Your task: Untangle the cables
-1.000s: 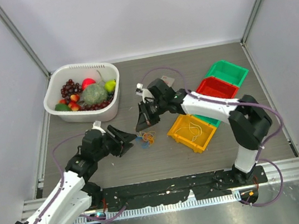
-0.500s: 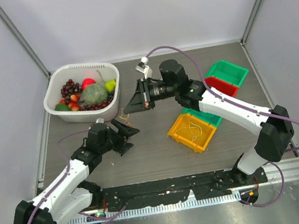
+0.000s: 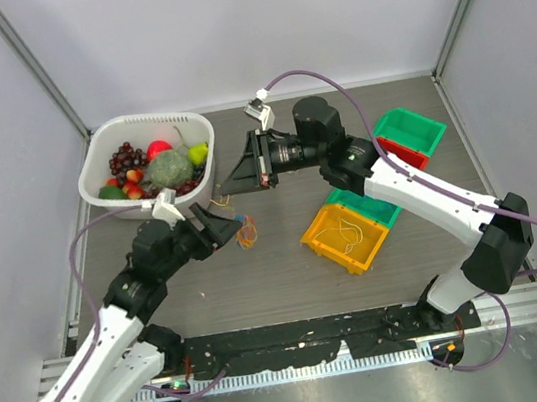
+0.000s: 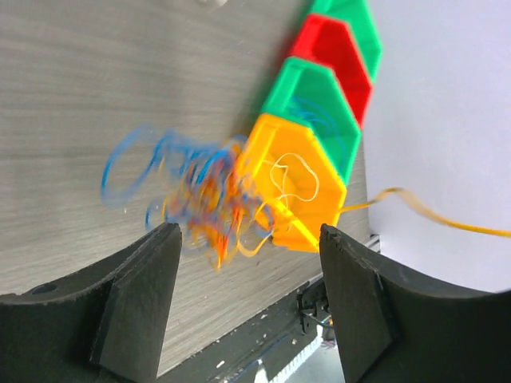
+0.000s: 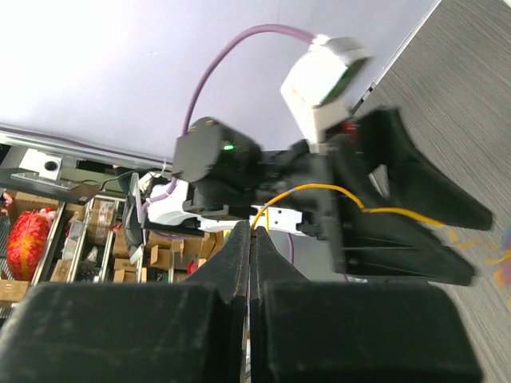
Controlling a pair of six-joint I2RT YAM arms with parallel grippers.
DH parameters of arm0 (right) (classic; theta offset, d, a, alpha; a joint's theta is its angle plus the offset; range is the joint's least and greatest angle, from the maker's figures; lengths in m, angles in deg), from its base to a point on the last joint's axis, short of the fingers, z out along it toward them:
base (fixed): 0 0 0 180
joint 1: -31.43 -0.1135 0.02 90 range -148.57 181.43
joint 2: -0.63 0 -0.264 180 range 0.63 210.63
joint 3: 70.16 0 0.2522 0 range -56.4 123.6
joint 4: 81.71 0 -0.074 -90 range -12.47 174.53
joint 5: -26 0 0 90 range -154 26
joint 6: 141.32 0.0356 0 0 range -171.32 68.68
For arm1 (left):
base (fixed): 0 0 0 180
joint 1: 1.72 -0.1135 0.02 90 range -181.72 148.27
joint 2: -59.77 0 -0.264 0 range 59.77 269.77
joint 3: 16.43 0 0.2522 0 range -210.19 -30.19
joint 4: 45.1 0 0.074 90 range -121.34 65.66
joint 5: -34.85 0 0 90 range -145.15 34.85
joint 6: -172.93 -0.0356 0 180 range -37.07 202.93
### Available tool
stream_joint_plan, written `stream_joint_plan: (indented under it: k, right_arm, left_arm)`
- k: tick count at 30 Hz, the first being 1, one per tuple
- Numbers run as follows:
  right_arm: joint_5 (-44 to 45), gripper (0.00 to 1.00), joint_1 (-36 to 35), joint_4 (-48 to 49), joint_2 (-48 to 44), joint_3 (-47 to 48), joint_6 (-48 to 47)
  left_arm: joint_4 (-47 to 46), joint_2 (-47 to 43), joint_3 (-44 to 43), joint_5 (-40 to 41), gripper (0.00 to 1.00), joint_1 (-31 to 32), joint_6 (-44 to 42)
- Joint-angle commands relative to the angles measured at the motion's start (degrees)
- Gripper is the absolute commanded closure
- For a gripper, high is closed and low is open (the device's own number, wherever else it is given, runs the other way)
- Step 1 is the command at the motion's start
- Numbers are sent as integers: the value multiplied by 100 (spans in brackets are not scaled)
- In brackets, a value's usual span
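The cables form a blurred tangle of blue, orange-yellow and red wires (image 4: 200, 195), just ahead of my left gripper (image 4: 251, 235), whose jaws stand wide apart. In the top view the tangle (image 3: 245, 233) sits at the tip of the left gripper (image 3: 228, 228). My right gripper (image 3: 226, 196) is raised just behind it, shut on one orange-yellow cable (image 5: 351, 194). That cable leaves the closed right gripper (image 5: 250, 231) and runs towards the tangle; it also shows stretched out in the left wrist view (image 4: 423, 211). A white cable (image 3: 350, 234) lies in the yellow bin (image 3: 328, 249).
A row of small bins stands at the right: yellow, green (image 3: 376, 215), red (image 3: 388, 156) and green (image 3: 410, 129). A white basket (image 3: 101, 160) with grapes and other fruit stands at the back left. Metal rails run along the near edge.
The right gripper rose and drew back from the tangle, pulling an orange-yellow cable out. The left arm swung towards the basket.
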Motion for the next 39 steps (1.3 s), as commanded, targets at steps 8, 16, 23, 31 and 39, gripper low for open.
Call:
stream_joint_plan:
  k: [8, 16, 23, 31, 39]
  right_arm:
    - [-133, 99, -31, -75, 62, 554, 73]
    - [-151, 99, -162, 241, 18, 642, 468]
    - [24, 99, -681, 312, 114, 1571, 767]
    - [262, 99, -822, -672, 667, 4111, 715]
    - [455, 99, -822, -892, 1089, 5395, 749]
  left_arm:
    - [-526, -1328, 214, 241, 25, 15, -2318]
    - [-1633, -19, -14, 405, 28, 23, -2241]
    - [-1750, 1606, -85, 1295, 49, 23, -1845]
    - [-2214, 2005, 792, 839, 53, 23, -1371]
    - [-1574, 732, 1707, 1057, 53, 23, -1256]
